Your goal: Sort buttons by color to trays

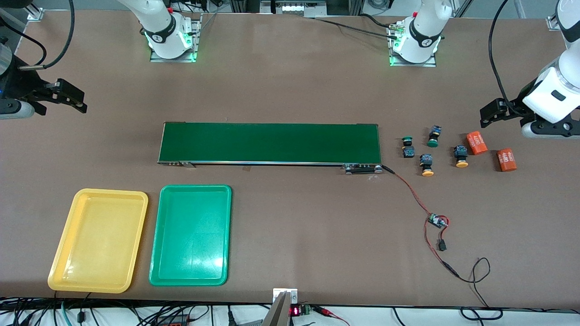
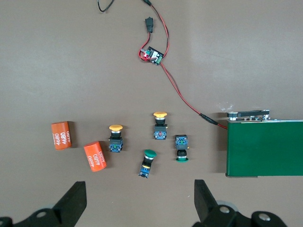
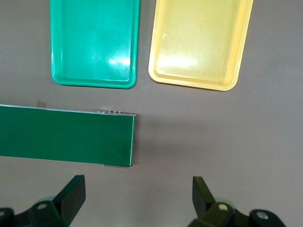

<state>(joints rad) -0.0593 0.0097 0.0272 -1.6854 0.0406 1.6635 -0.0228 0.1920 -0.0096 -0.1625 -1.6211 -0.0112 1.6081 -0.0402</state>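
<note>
Four buttons lie on the table off the conveyor's end, toward the left arm: two green (image 1: 407,146) (image 1: 433,136) and two yellow (image 1: 426,165) (image 1: 461,156). The left wrist view shows the same yellow ones (image 2: 116,138) (image 2: 160,125) and green ones (image 2: 148,162) (image 2: 182,148). The yellow tray (image 1: 97,240) and green tray (image 1: 190,235) lie empty side by side toward the right arm's end; they also show in the right wrist view (image 3: 201,42) (image 3: 94,42). My left gripper (image 1: 491,112) (image 2: 139,203) is open and empty above the table beside the buttons. My right gripper (image 1: 72,97) (image 3: 137,201) is open and empty over bare table off the conveyor's other end.
A long dark-green conveyor belt (image 1: 270,143) lies mid-table. Two orange cylinders with white print (image 1: 476,142) (image 1: 507,160) lie beside the buttons. A red-and-black wire runs from the belt's end to a small circuit board (image 1: 437,221), nearer the front camera.
</note>
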